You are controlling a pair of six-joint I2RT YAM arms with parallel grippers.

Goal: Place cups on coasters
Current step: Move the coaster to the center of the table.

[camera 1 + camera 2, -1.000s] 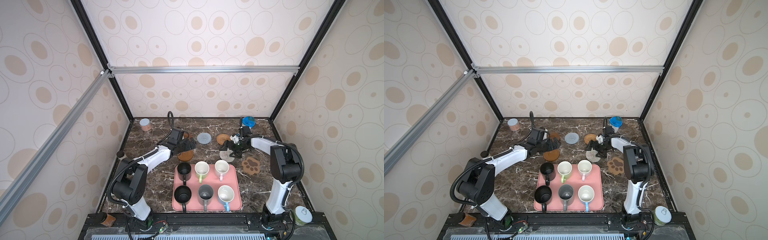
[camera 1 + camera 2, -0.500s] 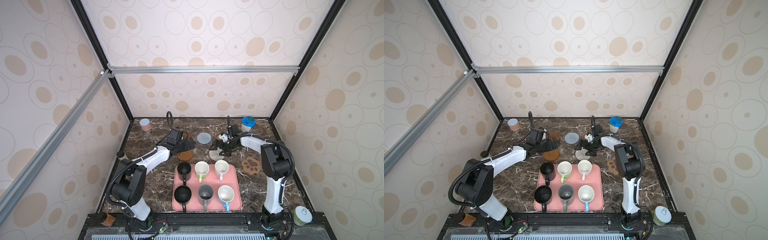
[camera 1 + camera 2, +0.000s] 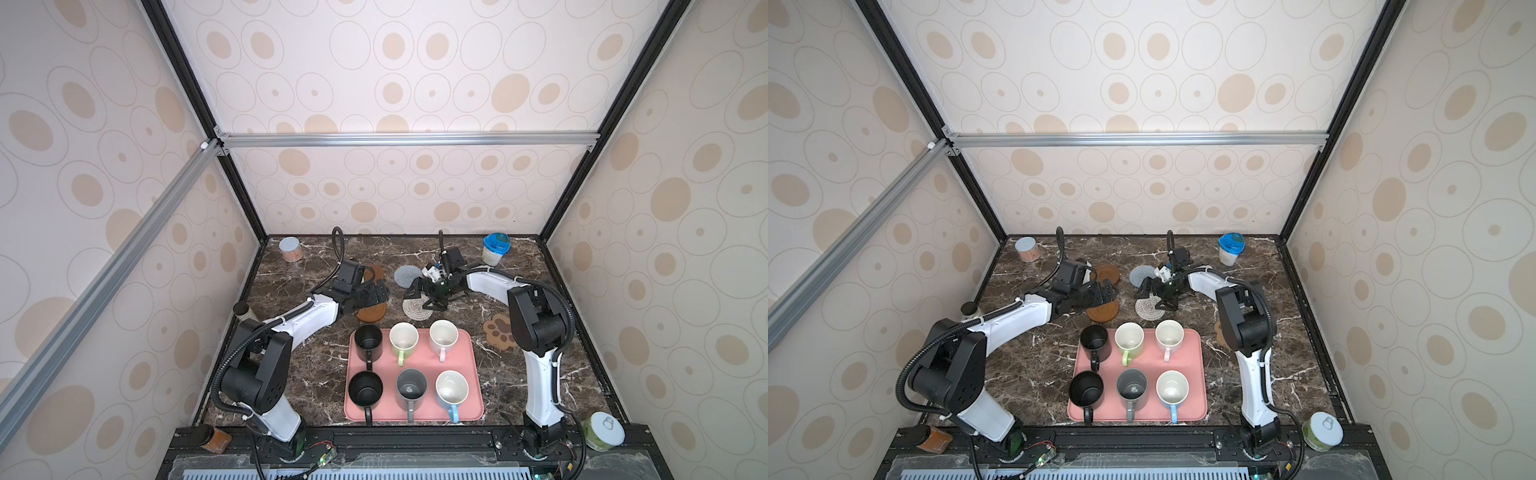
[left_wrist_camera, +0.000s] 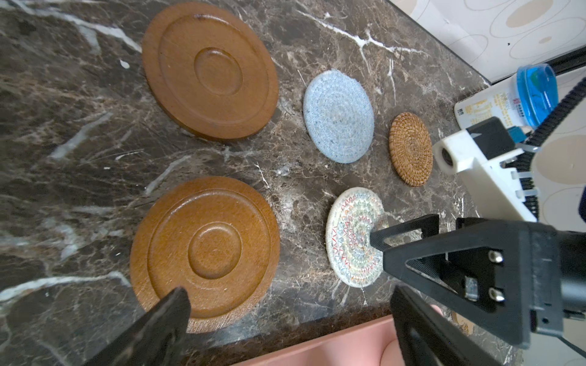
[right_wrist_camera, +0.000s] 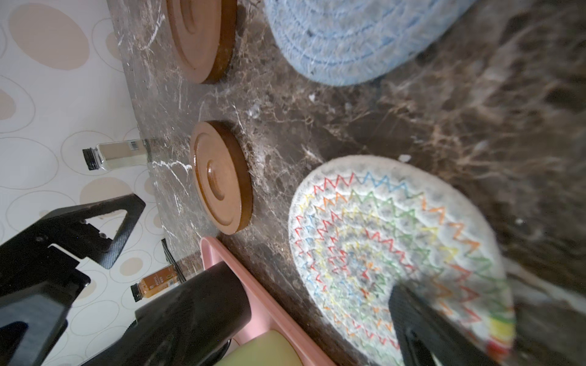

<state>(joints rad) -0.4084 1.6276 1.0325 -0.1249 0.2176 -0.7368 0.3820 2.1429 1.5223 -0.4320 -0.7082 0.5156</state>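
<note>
While six cups (image 3: 403, 336) wait on the pink tray (image 3: 473, 365), left gripper (image 3: 375, 296) hovers open, empty, seemingly just above the coasters (image 3: 415, 312), and right gripper, open, slides the whitish woven coaster left, so sliding it a bit further comes next.

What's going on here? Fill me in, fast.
Two robot arms are setting out to put cups on coasters. All six mugs stand on the pink tray; none is on a coaster yet. The left gripper hovers open over a brown saucer coaster, the right gripper, open, slides the whitish woven coaster left. Both are empty.
</note>
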